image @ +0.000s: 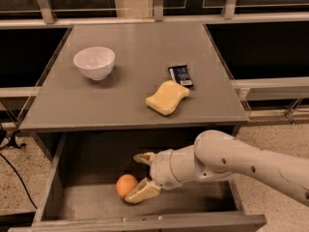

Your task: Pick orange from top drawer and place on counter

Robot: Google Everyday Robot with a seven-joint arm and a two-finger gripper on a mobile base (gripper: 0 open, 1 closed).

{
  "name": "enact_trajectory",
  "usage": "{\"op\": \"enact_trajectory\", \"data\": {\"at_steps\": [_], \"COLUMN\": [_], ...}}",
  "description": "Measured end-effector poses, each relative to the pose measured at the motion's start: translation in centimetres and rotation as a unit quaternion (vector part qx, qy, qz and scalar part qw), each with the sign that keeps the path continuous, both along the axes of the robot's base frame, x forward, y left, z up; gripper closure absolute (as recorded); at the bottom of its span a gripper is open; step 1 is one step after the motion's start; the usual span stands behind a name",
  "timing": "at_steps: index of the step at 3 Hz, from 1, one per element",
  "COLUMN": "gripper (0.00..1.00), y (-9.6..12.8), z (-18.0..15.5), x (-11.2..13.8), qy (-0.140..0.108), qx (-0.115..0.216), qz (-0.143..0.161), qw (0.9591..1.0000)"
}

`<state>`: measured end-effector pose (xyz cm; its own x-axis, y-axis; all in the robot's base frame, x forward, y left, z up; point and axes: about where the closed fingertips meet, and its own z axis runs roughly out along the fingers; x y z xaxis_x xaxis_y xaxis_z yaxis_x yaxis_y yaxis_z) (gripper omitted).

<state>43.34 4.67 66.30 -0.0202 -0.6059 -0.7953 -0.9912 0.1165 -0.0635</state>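
The orange (125,184) lies on the floor of the open top drawer (53,178), left of its middle. My gripper (140,176) reaches into the drawer from the right on a white arm. Its fingers are open: one finger (143,157) is behind and above the orange, the other (140,193) is at the orange's front right, touching or almost touching it. The grey counter (130,81) lies above the drawer.
On the counter stand a white bowl (94,62) at the left, a pale yellow sponge (167,97) and a dark snack packet (181,75) at the right. The drawer's front edge (145,223) runs along the bottom. Speckled floor lies on both sides.
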Motion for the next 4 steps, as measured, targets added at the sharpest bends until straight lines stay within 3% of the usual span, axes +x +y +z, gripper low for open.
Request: {"op": "enact_trajectory", "data": {"at_steps": [4], "gripper": [0.39], "y": [1.9], "z": [-3.6], "x": [-0.1], "qy": [0.004], "qx": [0.004], "qz": [0.011], "qw": [0.9999]}}
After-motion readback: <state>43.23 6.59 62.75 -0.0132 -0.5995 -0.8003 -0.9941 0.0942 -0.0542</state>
